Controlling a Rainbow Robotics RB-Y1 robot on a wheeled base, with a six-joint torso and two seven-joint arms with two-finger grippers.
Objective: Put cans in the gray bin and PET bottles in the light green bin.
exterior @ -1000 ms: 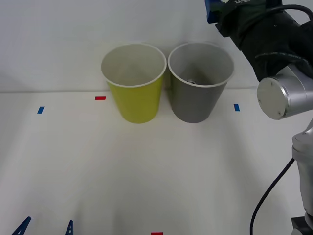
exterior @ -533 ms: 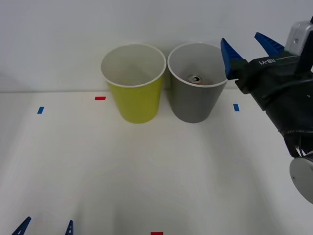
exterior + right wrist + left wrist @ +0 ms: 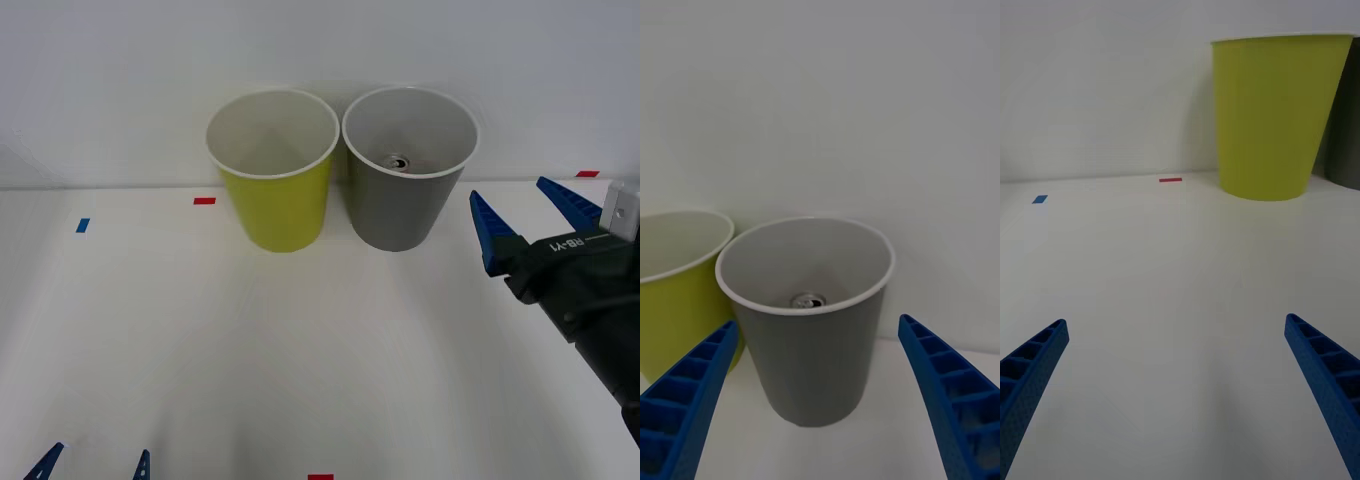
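can [image 3: 398,162] lying inside gray bin [image 3: 405,215], beside light green bin [image 3: 277,210]. right gripper [image 3: 530,225] empty, fingers spread, near gray bin. left gripper [image 3: 95,465] spread, low over surface. likely finished; next, parking.

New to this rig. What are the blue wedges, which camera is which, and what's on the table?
The blue wedges are the fingers of a two-armed robot's grippers. The front view looks down from above the arms: the right gripper is open and holds nothing, to the right of the bins; the left gripper, also open, sits low at the near edge. The two upright pictures come from cameras on each wrist. On the white table stand a light green bin and a gray bin, side by side. A can, silver top showing, lies inside the gray bin.
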